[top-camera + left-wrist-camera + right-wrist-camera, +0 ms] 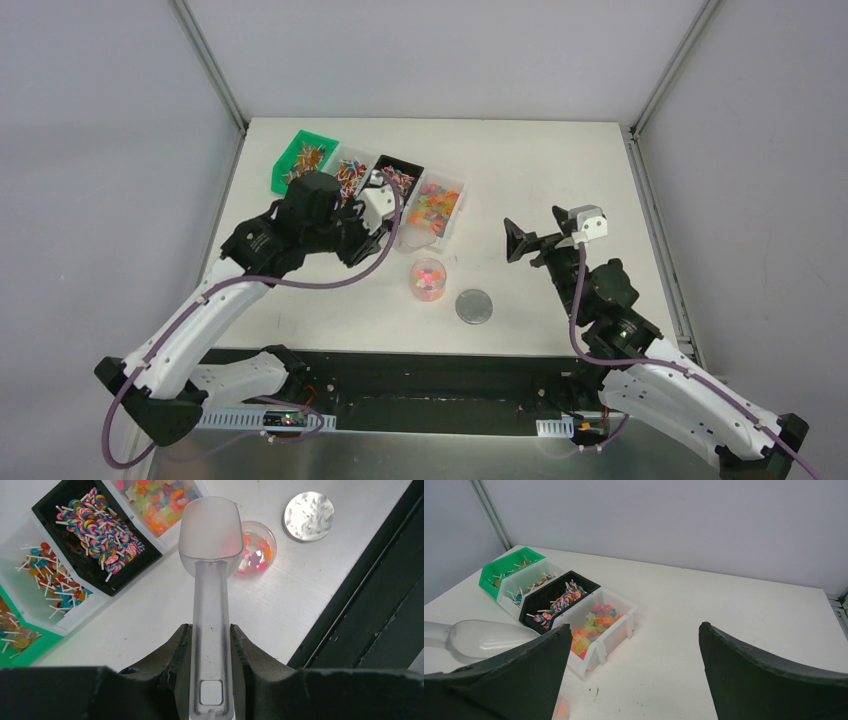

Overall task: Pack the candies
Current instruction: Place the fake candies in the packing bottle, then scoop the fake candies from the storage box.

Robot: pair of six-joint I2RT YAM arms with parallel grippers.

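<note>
Orange, yellow and green gummy candies [157, 500] fill a white bin [437, 203]; the same candies [594, 625] show in the right wrist view. A small clear jar [428, 279] holds several candies [257, 550]. My left gripper [210, 626] is shut on the handle of a translucent scoop [210, 530]. The scoop's bowl looks empty and hovers between the gummy bin and the jar, overlapping the jar's rim in the left wrist view. My right gripper [631, 626] stands open over bare table to the jar's right, holding nothing.
A grey round lid [474, 306] lies right of the jar. Left of the gummy bin stand a black bin of swirl lollipops [100, 525], a white bin of small lollipops [47, 572] and a green bin [300, 160]. A black rail [420, 370] runs along the near edge.
</note>
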